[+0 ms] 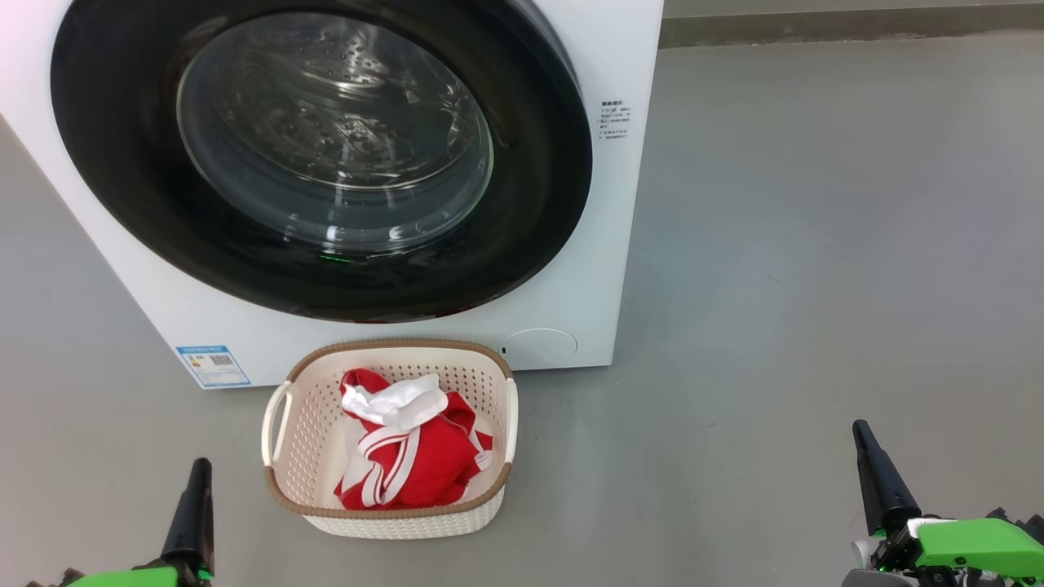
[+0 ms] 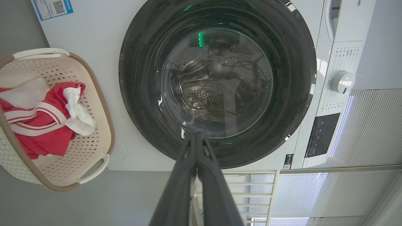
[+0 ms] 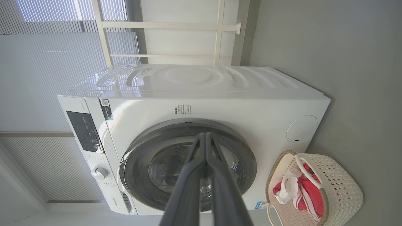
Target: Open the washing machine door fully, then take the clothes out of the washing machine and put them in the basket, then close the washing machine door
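The white washing machine (image 1: 603, 244) stands ahead with its black-rimmed round door (image 1: 122, 163) lying flat against the front. Through the glass window (image 1: 334, 134) I see bare steel drum. On the floor in front sits the cream basket (image 1: 302, 424), holding the red clothes (image 1: 424, 465) with white bands and a white piece (image 1: 395, 401). My left gripper (image 1: 198, 466) is shut and empty, low at the basket's left. Shut and empty too, my right gripper (image 1: 861, 430) is far off at the lower right. The wrist views show the door (image 2: 141, 78) (image 3: 135, 163) and the basket (image 2: 94, 81) (image 3: 342, 175).
Grey floor (image 1: 816, 244) stretches to the right of the machine. A control panel with a dial (image 2: 343, 82) sits on the machine's upper front. Behind it are a white railing (image 3: 176, 25) and ribbed blinds (image 3: 47, 62).
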You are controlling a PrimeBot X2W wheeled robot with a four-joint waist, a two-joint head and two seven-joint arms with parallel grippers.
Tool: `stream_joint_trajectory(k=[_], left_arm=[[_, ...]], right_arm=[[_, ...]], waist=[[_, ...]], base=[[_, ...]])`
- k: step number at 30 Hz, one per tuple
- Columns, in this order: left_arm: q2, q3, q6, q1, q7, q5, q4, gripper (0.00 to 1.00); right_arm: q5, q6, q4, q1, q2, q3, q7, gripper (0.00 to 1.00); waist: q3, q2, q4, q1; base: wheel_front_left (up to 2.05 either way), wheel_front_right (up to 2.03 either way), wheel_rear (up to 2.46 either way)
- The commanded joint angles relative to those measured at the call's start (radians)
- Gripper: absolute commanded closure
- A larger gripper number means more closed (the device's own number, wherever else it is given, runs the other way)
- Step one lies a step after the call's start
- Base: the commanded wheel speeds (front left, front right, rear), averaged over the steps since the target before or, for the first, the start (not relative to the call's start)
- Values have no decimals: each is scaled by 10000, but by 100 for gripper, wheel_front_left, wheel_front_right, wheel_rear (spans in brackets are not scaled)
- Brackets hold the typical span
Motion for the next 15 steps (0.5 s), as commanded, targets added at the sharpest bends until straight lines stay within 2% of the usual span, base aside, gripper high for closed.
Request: stream_joint_trajectory(k=[1,15], left_arm=[[162,341,-33,-380,43,-35,-258,100],[162,340,-33,-380,43,-35,-258,100]], right_arm=[[40,-7,-290,-392,-41,238,78,100],[41,-7,-290,-392,-41,239,78,100]], waist=[[0,0,0,-1],[0,0,0,-1]], base=[[0,0,0],[0,0,0]])
